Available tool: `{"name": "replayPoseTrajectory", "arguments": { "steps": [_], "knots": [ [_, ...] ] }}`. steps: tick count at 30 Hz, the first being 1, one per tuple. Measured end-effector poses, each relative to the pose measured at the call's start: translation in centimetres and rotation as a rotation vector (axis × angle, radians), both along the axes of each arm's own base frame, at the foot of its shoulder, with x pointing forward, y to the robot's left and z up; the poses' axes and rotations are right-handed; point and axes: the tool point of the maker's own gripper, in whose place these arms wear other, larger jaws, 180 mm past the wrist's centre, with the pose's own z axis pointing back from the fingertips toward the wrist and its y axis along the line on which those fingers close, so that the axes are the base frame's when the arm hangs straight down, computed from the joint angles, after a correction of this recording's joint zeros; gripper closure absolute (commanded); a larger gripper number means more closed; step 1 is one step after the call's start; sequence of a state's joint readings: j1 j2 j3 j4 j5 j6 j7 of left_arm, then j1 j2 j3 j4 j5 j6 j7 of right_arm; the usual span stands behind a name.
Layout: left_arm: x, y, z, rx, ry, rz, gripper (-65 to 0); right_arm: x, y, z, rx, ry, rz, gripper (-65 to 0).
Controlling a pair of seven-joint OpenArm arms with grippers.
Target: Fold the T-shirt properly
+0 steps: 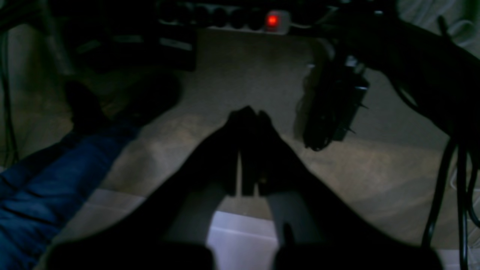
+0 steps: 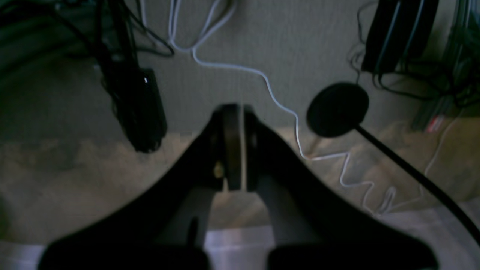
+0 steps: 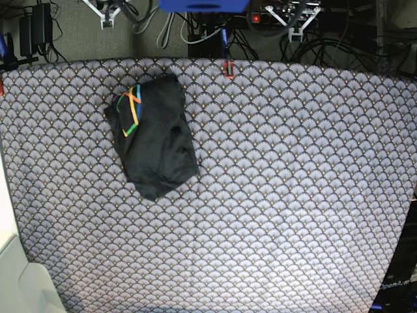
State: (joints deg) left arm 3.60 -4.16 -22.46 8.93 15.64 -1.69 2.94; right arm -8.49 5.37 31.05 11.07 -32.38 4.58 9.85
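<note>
The T-shirt (image 3: 156,134) lies in a compact folded bundle on the back left of the scallop-patterned cloth (image 3: 293,195), its multicoloured striped print at its upper left edge. Neither wrist view shows it. My left gripper (image 1: 247,112) is shut and empty, hanging past the table's back edge over the floor; in the base view it is at the top right (image 3: 291,18). My right gripper (image 2: 234,108) is also shut and empty over the floor, at the base view's top left (image 3: 107,14). Both are far from the shirt.
A power strip with a red light (image 1: 272,20), a black adapter (image 1: 333,108) and a leg in blue jeans (image 1: 48,187) are on the floor. A white cable (image 2: 285,108), a round black base (image 2: 337,108) and cables lie below the right gripper. A red clip (image 3: 228,68) sits at the cloth's back edge.
</note>
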Motion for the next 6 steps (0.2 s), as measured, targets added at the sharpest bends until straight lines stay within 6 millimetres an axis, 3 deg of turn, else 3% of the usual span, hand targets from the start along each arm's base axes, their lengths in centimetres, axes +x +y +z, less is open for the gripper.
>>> {"name": "replayPoseTrajectory", "arguments": {
  "steps": [6],
  "knots": [
    [-0.5, 1.0, 0.1, 0.016, 0.005, -0.003, -0.3, 0.4, 1.5, -0.2, 0.022, -0.009, -0.005, 0.0]
  ]
}}
